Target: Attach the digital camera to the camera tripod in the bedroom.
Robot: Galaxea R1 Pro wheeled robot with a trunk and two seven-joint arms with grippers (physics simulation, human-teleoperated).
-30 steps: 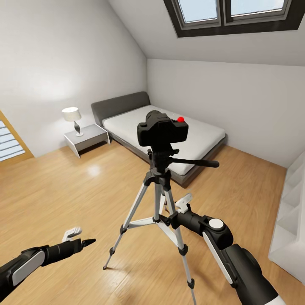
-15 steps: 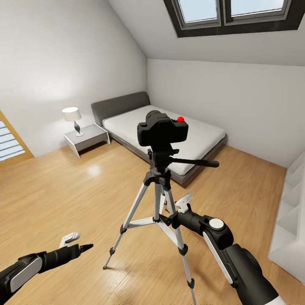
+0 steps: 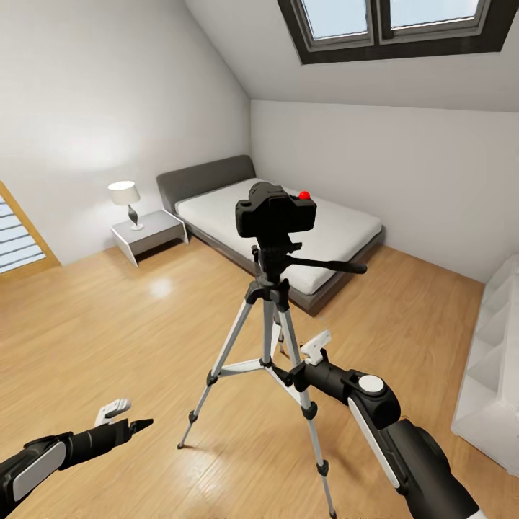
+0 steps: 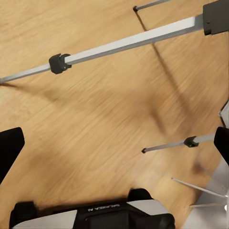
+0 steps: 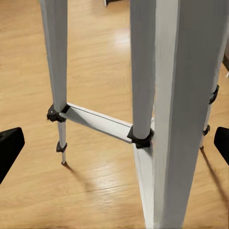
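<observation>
Digital camera sits on top of the camera tripod, on the black head, with its red button up and its lens barrel facing away toward the bed. From where I stand it looks seated rather than leaning, so I would judge the attaching done or very nearly so. The tripod stands on its 3 silver legs on the wood floor in the middle of the bedroom, long axis upright, its pan handle sticking out level to the right.

What counts now is height: the camera is well above both arms. The right gripper is the nearer one, low down among the legs just beside the spreader brace, and in its wrist view a leg stands close in front, between the 2 spread fingers without touching either. Its jaws stand apart and grasp nothing. The left gripper hangs well off to the left near the floor, fingers also parted and empty, its wrist view looking down across a leg. Any further touch on the camera would call for a long reach straight up, and the right arm would have to clear the legs first.
</observation>
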